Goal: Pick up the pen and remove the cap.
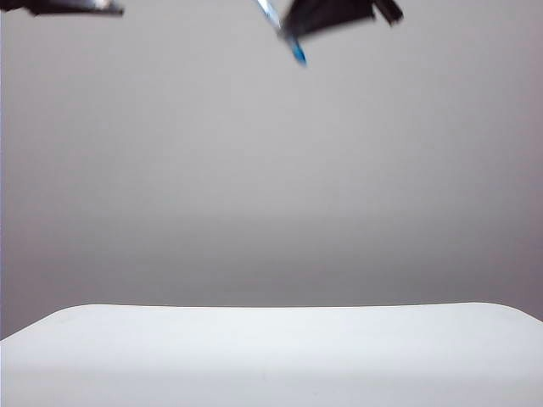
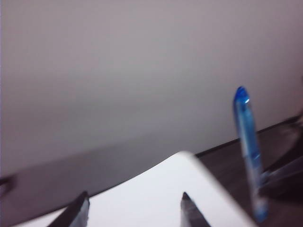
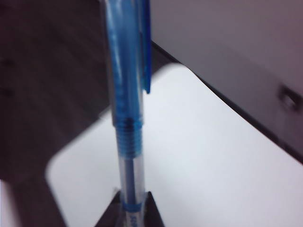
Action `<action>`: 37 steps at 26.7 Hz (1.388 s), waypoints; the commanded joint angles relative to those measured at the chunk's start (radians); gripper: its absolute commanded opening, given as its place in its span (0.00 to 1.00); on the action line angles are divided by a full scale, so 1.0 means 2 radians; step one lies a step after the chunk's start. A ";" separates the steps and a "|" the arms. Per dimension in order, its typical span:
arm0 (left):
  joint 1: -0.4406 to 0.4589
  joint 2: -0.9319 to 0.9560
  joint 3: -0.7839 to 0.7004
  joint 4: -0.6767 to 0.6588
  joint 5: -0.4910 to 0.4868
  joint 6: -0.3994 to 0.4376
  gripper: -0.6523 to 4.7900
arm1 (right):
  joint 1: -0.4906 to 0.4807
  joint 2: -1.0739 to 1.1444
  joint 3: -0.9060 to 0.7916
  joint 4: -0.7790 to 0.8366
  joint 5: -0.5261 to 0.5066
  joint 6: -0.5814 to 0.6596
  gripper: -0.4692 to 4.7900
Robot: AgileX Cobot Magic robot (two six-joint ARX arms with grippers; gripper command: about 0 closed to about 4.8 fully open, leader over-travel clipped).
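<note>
My right gripper (image 3: 130, 210) is shut on the clear lower barrel of the pen (image 3: 129, 165). The cap (image 3: 124, 61), with its blue clip (image 3: 146, 47), sits on the pen's far end. In the exterior view the right gripper (image 1: 297, 24) is at the top edge, high above the table, and the pen (image 1: 288, 38) slants down to the right. My left gripper (image 2: 136, 208) is open with nothing between its fingers. The pen (image 2: 250, 156) stands apart from it to one side, blue cap end (image 2: 241, 95) up. The left gripper (image 1: 81, 8) shows at the exterior view's top left.
A white table (image 1: 271, 356) with rounded corners lies far below both grippers, and a plain grey wall (image 1: 271, 170) stands behind it. The wrist views show a table corner (image 2: 156, 189) and dark floor (image 3: 42, 71) beside it.
</note>
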 commanded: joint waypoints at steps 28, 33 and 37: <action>-0.040 0.042 0.001 0.234 0.263 -0.118 0.85 | 0.013 -0.017 -0.001 0.029 -0.228 -0.041 0.08; -0.042 0.050 0.001 0.255 0.242 -0.154 0.85 | 0.019 -0.007 -0.001 0.032 -0.230 -0.041 0.08; -0.042 0.067 0.001 0.290 0.264 -0.203 0.84 | 0.042 0.001 -0.001 0.046 -0.230 -0.043 0.08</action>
